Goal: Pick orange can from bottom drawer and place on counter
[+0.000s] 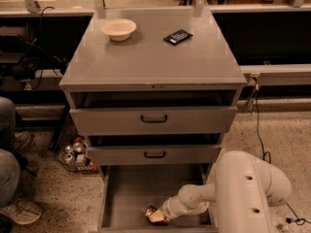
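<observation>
The counter [155, 57] is the widest thing here, a grey top on a cabinet of three drawers. At the near right the white arm [243, 193] fills the corner. Its thick upper link stands upright and is cut off by the bottom edge. A thinner forearm [194, 202] bends from it low and to the left, into the bottom drawer [136, 188].

That drawer is pulled out toward the near side, and its near edge runs off the picture. The top drawer [154, 119] and the middle drawer [154, 154] above it stand slightly open, and their insides are dark.

At the left edge a seated person's legs [7, 169] and a shoe [19, 210] are only partly in view. A pale bowl [118, 29] sits on the far left of the counter. A cluster of cans [75, 152] lies on the floor left of the cabinet. A small black device [178, 36] lies to the right of the bowl; I cannot tell what it is.

The can [153, 214] lies tilted on the drawer floor at the near edge. The gripper [163, 216] is against its right side. Whether it grips the can or stands wide, I cannot tell.
</observation>
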`<state>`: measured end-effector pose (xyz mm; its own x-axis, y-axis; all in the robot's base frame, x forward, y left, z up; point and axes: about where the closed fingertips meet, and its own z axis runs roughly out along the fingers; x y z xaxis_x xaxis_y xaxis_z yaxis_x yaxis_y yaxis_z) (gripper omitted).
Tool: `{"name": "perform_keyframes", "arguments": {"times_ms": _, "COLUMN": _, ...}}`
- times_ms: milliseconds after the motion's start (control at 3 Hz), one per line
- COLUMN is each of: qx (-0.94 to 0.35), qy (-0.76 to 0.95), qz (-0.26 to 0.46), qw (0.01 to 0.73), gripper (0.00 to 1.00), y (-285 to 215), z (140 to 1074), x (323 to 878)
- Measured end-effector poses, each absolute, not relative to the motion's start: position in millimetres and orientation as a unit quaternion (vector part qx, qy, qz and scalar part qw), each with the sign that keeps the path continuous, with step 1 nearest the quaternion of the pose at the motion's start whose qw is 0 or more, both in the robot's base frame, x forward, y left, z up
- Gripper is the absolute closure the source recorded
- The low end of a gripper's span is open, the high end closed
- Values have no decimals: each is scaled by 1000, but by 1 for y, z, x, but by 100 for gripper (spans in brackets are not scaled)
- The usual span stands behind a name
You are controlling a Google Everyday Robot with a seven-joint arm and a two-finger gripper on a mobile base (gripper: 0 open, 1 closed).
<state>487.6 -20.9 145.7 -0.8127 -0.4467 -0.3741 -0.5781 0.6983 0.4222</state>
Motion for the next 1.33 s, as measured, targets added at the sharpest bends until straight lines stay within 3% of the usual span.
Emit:
{"name": "perform_keyframes", "arguments": {"times_ms": 333, "qx": -281, "qy": 913, "qz": 270, "qw": 121, "gripper": 0, "y": -20, "z": 145, "x": 487}}
{"name": "perform_keyframes", "arguments": {"times_ms": 1000, "qx": -291, "qy": 903, "qz": 302, "qw": 93, "gripper": 0, "y": 13, "z": 130, "x": 486}}
{"name": "perform_keyframes", "arguments": {"times_ms": 1333, "qx": -291, "qy": 903, "qz": 302, "qw": 93, "gripper": 18, "y": 14, "z": 132, "x": 486}}
